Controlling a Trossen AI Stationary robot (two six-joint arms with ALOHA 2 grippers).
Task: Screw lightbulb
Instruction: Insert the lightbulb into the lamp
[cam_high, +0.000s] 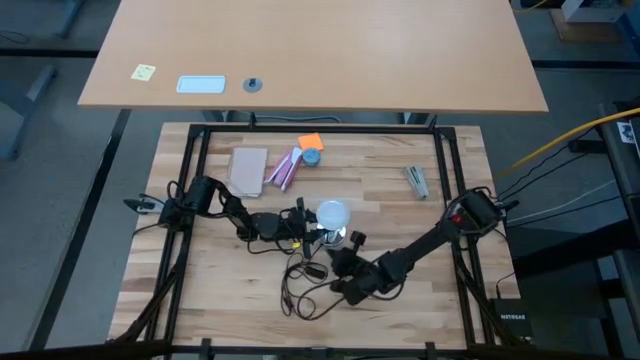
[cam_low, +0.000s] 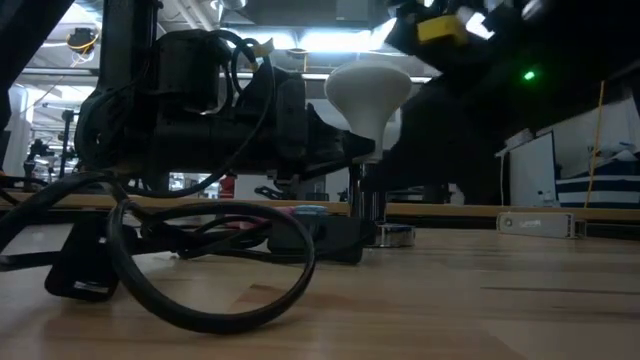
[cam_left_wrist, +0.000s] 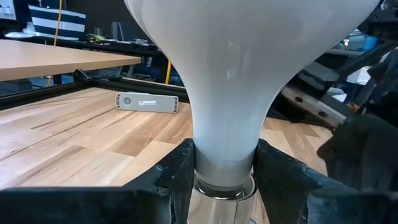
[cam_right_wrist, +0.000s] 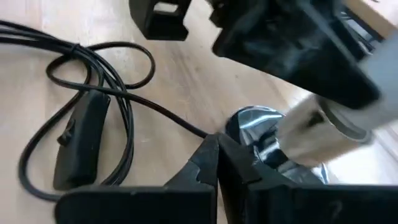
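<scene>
The frosted white lightbulb (cam_left_wrist: 242, 74) stands upright, globe up, over the silvery disc-shaped socket (cam_right_wrist: 252, 124) near the table's middle. My left gripper (cam_high: 320, 232) reaches in level from the table's left and is shut on the bulb. My right gripper (cam_right_wrist: 217, 154) comes in slanting down from the table's right and near side. It is shut, and its tips are in the air by the socket's near side, above the disc's level. The socket's thin dark cord (cam_right_wrist: 99, 68) runs off across the wood. My left gripper pinches the bulb's narrow neck (cam_left_wrist: 224, 163) between its two fingers (cam_left_wrist: 181, 169), just above the metal base (cam_left_wrist: 219, 200). The fingers come level from the table's left. The bulb stays upright, its base down in the socket. My right gripper has its shut tips in the air, higher than the socket's disc (cam_right_wrist: 249, 121); they do not touch it.
The cord with its inline switch (cam_right_wrist: 78, 140) lies looped on the near side of the socket (cam_high: 300, 285). Toward the far edge lie a tan block (cam_high: 248, 168), a pink-and-white packet (cam_high: 285, 170) and an orange piece (cam_high: 310, 142). A grey stick (cam_high: 416, 180) lies at the far right.
</scene>
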